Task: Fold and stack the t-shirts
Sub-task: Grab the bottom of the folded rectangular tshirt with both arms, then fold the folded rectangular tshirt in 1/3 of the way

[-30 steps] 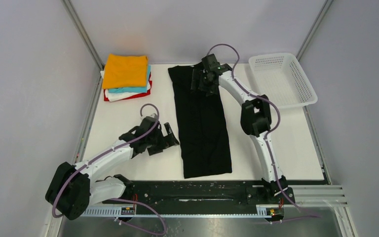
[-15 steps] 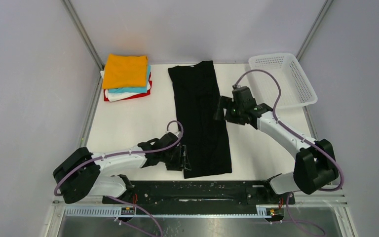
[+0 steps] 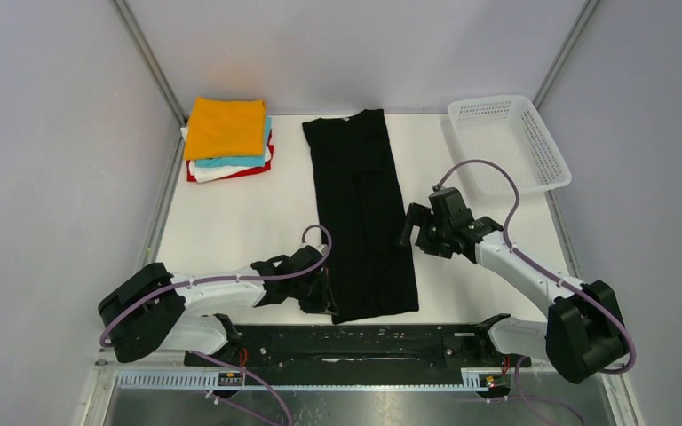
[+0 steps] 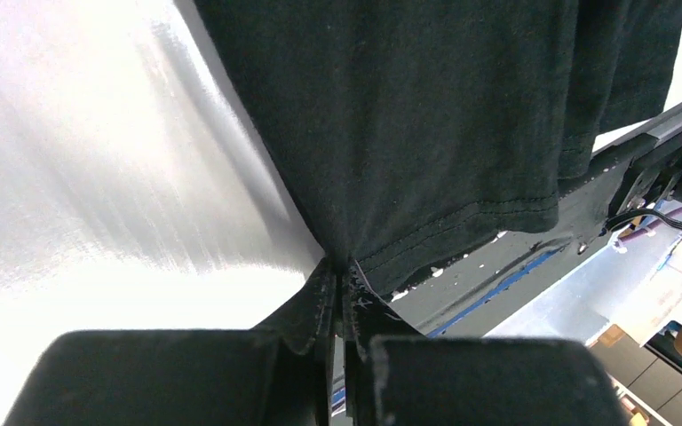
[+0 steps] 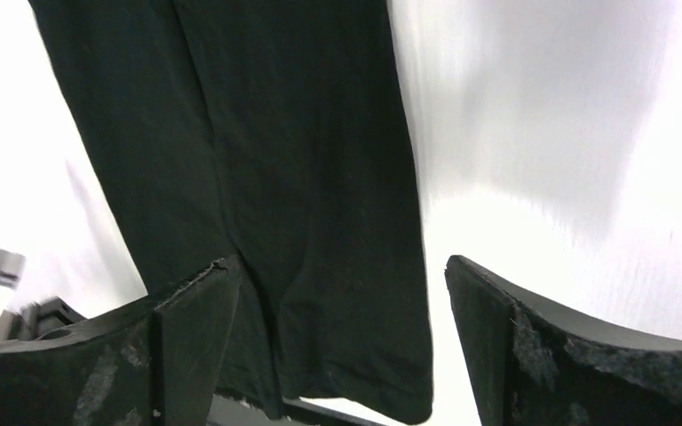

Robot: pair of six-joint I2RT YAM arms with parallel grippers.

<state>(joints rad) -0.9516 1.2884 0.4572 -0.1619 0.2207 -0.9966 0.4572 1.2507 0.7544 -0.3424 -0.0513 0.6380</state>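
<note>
A large black t-shirt (image 3: 360, 213) lies folded into a long strip down the middle of the white table. My left gripper (image 3: 327, 297) is shut on its near left hem corner; in the left wrist view the hem (image 4: 462, 213) is pinched at the gripper (image 4: 342, 271). My right gripper (image 3: 411, 232) hovers open over the strip's right edge, with black cloth (image 5: 302, 133) between and below its spread fingers (image 5: 195, 328). At the back left is a stack of folded t-shirts, orange (image 3: 226, 129) on top, then turquoise (image 3: 249, 161), white (image 3: 222, 169) and red (image 3: 197, 177).
A white mesh basket (image 3: 488, 102) stands at the back right corner. A black rail (image 3: 364, 342) runs along the table's near edge just beyond the shirt hem. Grey walls close in the left, right and back sides.
My left gripper slid right to the shirt's near left corner and shut on the hem. My right arm drew back from the collar end to the strip's right edge, still open.
</note>
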